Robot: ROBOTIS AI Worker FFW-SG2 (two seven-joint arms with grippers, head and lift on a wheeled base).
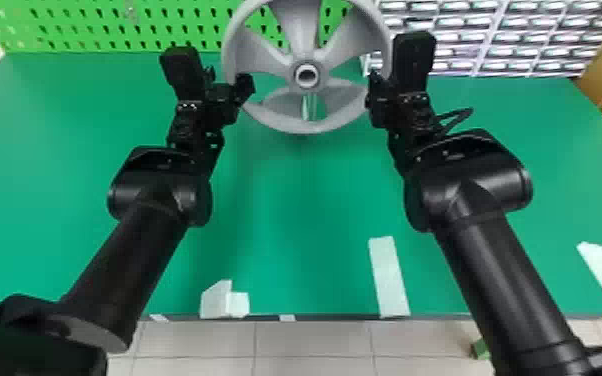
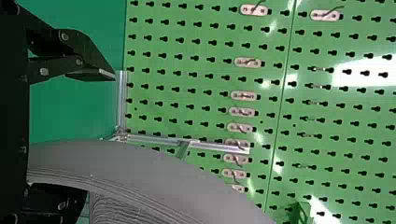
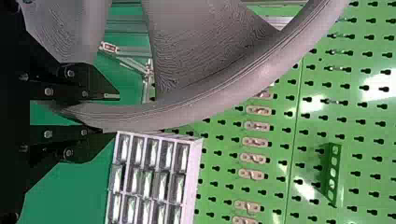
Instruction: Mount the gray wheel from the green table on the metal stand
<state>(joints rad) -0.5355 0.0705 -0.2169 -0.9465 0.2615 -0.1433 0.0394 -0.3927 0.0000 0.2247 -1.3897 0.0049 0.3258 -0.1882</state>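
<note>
The place looks like a workshop, or a lab fitted out as one. A green pegboard (image 1: 165, 15), punched with rows of keyhole slots, stands behind a broad green bench (image 1: 305, 225). Small hooks on mounting plates (image 2: 254, 9) are fixed to it, along with a green holder with round holes (image 3: 334, 172). Beside the pegboard is a cabinet of small compartments (image 1: 510, 37). Pale strips (image 1: 389, 277) mark the bench's near side, above a tiled floor (image 1: 315, 345).
</note>
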